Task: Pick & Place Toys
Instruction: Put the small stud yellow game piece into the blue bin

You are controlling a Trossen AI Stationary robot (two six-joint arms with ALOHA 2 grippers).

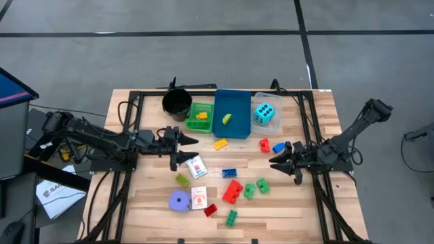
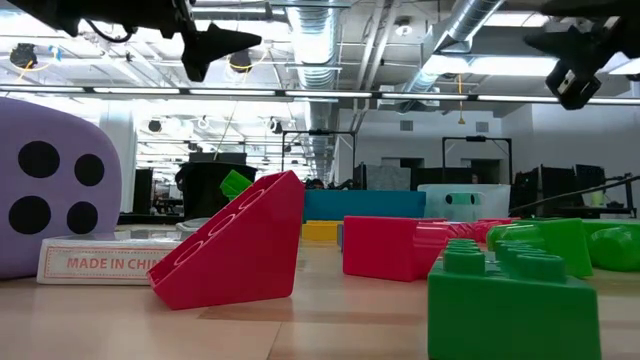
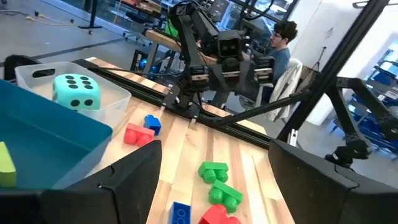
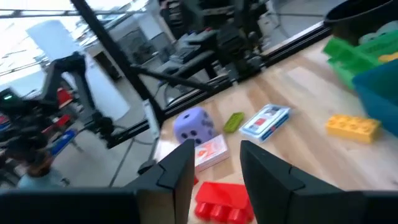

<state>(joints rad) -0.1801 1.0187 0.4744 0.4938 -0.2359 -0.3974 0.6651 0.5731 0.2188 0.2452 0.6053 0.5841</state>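
Observation:
Toys lie scattered over the wooden table (image 1: 308,210). Among them are a purple die (image 1: 179,200), two white card packs (image 1: 196,166) (image 1: 199,197), a yellow brick (image 1: 220,144), red bricks (image 1: 233,192) and green bricks (image 1: 262,184). A cyan die (image 1: 266,114) sits in the clear tray. My left gripper (image 1: 188,152) (image 3: 214,149) hangs open above the table's left part and points toward the right. My right gripper (image 1: 274,157) (image 4: 217,152) hangs open beside a blue brick (image 1: 278,146) and a red brick (image 1: 264,144). It points toward the left, with nothing between its fingers.
Along the far edge stand a black cup (image 1: 177,102), a green tray (image 1: 199,116) holding a yellow brick, a blue tray (image 1: 232,129) holding a yellow-green piece, and the clear tray (image 1: 274,125). A black frame rail borders the table. A person sits beyond the table's right side (image 3: 283,46).

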